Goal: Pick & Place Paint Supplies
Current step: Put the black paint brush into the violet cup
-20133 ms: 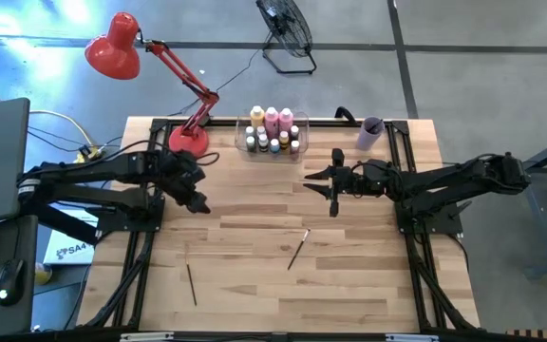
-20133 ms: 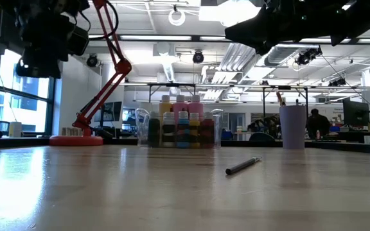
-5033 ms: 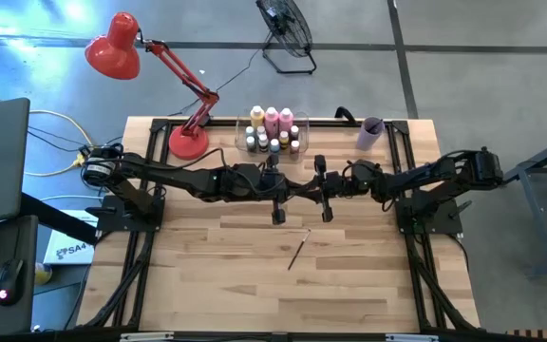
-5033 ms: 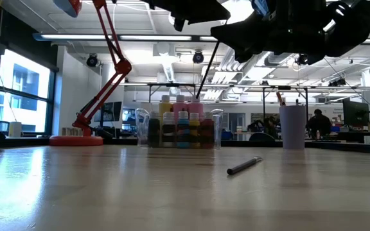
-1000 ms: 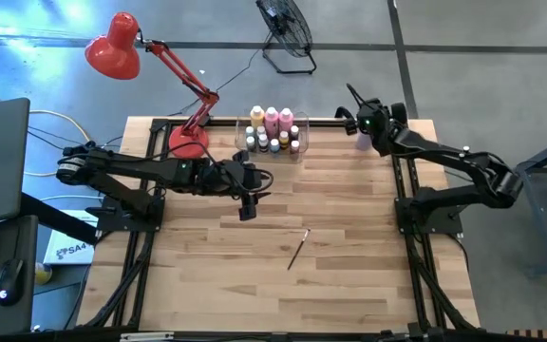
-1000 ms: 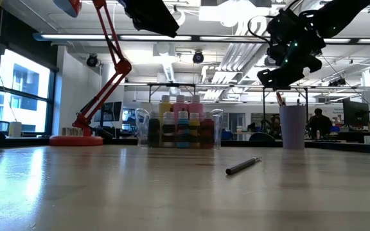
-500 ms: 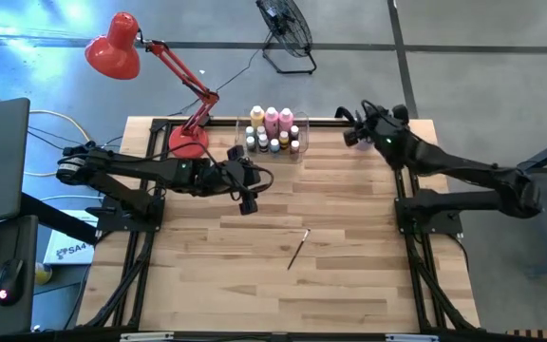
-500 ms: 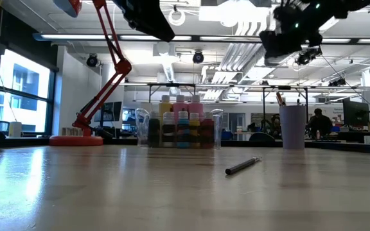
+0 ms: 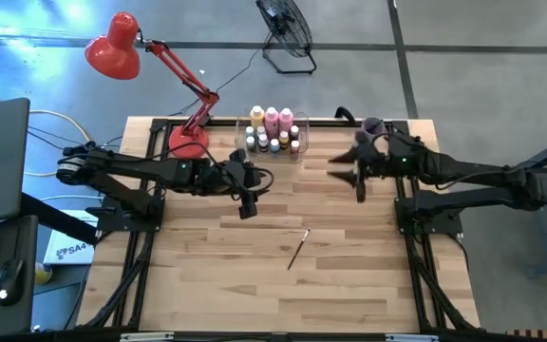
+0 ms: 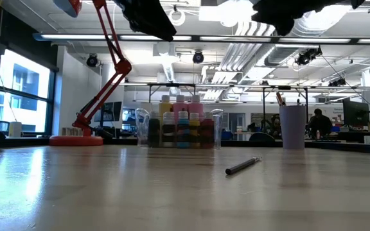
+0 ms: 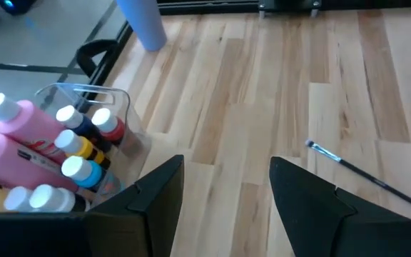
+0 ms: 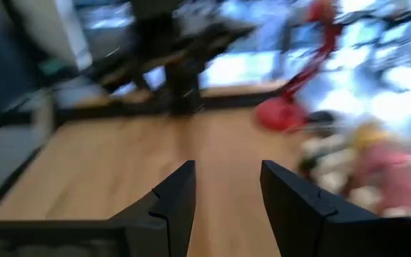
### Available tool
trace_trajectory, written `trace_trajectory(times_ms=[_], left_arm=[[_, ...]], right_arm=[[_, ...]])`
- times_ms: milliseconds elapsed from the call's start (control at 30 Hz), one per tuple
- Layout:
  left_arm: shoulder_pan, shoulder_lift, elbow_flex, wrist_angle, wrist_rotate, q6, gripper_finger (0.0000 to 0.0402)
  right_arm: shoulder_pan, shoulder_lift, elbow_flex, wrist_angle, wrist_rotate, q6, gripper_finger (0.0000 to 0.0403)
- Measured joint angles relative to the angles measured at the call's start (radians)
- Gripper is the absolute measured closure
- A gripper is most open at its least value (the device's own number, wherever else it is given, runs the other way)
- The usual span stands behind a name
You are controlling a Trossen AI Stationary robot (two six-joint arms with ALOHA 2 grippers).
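Wooden table (image 9: 349, 275), seen from above, with both arms raised over it. Left gripper (image 9: 246, 202): above the table's middle, just near of the clear bin (image 9: 295, 123); jaws parted, holding nothing. Right gripper (image 9: 349, 176): above the far right part of the table, near the lilac cup (image 9: 372, 127); jaws parted, nothing between them. Red desk lamp (image 9: 122, 47): base on the far left corner. The bin stands at the far edge and holds the tall pink and yellow-orange bottles (image 9: 272, 118) and the tiny white-capped bottles (image 9: 275, 142). One paintbrush (image 9: 298, 249) lies flat on the table right of centre, well apart from both grippers; a brush tip (image 10: 279, 98) shows in the cup.
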Motion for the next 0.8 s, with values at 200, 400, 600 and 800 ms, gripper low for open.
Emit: trace_trajectory(times_ms=[200,400,600,800], left_arm=[[0.000,0.000,0.000,0.003,0.005,-0.075,0.0199],[0.000,0.006,0.000,0.008,0.012,-0.105,0.0199],[-0.016,0.057,-0.001,0.028,0.019,-0.122,0.0199],[-0.071,0.096,-0.002,0.074,-0.103,-0.083,0.0199]], right_arm=[[0.046,0.033,0.000,-0.152,-0.163,0.003,0.0254],[0.108,0.093,0.000,-0.146,-0.167,0.002,0.0259],[0.184,0.151,0.000,-0.116,-0.091,-0.035,0.0297],[0.272,0.138,0.000,-0.134,-0.081,-0.141,0.0390]])
